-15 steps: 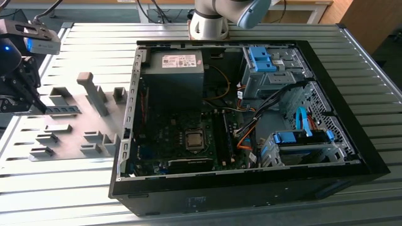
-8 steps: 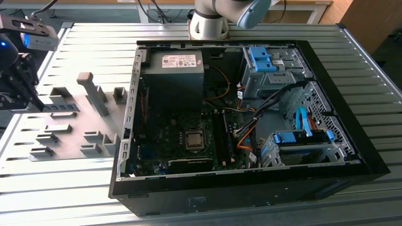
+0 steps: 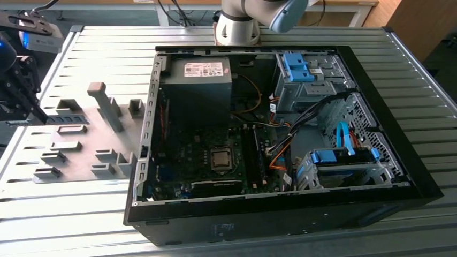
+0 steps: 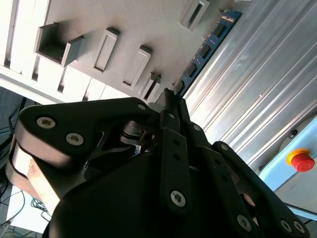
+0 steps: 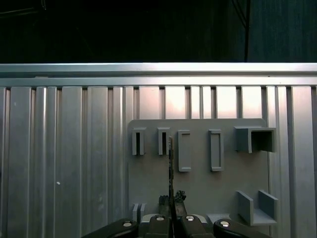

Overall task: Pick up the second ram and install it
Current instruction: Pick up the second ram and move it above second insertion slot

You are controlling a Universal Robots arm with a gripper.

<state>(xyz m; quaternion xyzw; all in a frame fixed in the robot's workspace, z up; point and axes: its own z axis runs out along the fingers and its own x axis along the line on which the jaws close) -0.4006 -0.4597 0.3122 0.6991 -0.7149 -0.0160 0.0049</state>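
Observation:
The second ram (image 4: 205, 49) is a thin blue-green board with black chips, and my gripper (image 4: 168, 103) is shut on one end of it. In the first wrist view the ram (image 5: 171, 166) shows edge-on as a thin upright line rising from the closed fingertips (image 5: 164, 201). It hangs above the grey tray (image 5: 198, 188), near the narrow slot blocks (image 5: 163, 141). In the exterior view the black gripper (image 3: 20, 88) is at the far left, over the tray's (image 3: 78, 147) left end, well apart from the open computer case (image 3: 271, 123). Long black memory sockets (image 3: 251, 155) lie on the motherboard beside the processor socket (image 3: 221, 159).
The case holds a power supply (image 3: 196, 88), blue drive cages (image 3: 303, 67) and loose cables (image 3: 286, 139) near the sockets. The arm's base (image 3: 239, 27) stands behind the case. Grey blocks (image 3: 107, 104) rise from the tray. A red button (image 4: 300, 159) sits beyond the ribbed metal table (image 3: 107, 48).

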